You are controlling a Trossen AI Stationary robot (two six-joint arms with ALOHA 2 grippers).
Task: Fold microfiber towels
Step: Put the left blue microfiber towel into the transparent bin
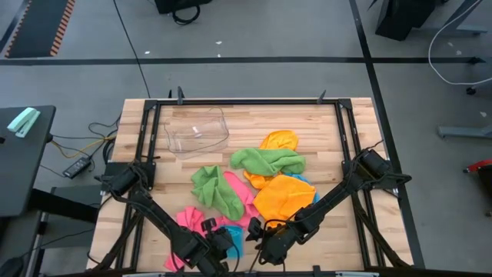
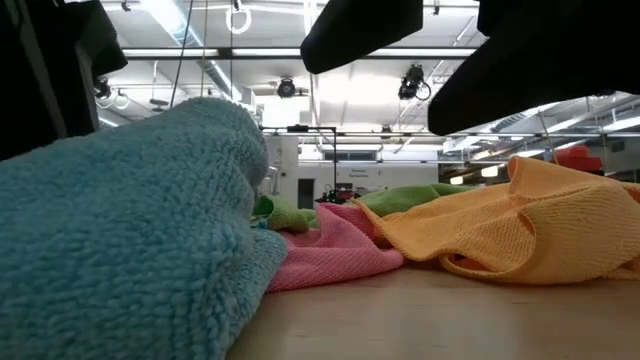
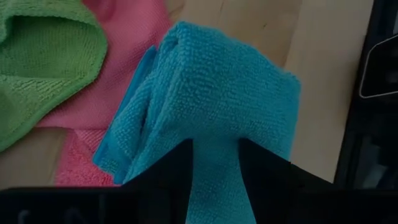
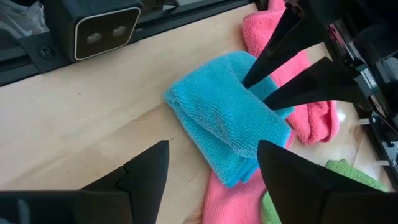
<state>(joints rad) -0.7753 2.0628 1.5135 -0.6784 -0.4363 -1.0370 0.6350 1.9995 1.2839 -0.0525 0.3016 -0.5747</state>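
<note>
at the bench's [image 1: 323, 131] near edge the blue towel [image 4: 227, 115] is half hidden, under the left gripper's parted fingers; right gripper [image 4: 211, 165] gapes empty beside it, pink towel [image 4: 311, 118] underneath.

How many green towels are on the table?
2. One green towel lies left of the pile's middle, partly on a pink towel. The other green towel lies farther back, across the orange towels. More could hide underneath the pile.

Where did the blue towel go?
The blue towel is at the table's front edge in the high view, under the left gripper's parted fingers, lying on a pink towel, with the open right gripper beside it.
</note>
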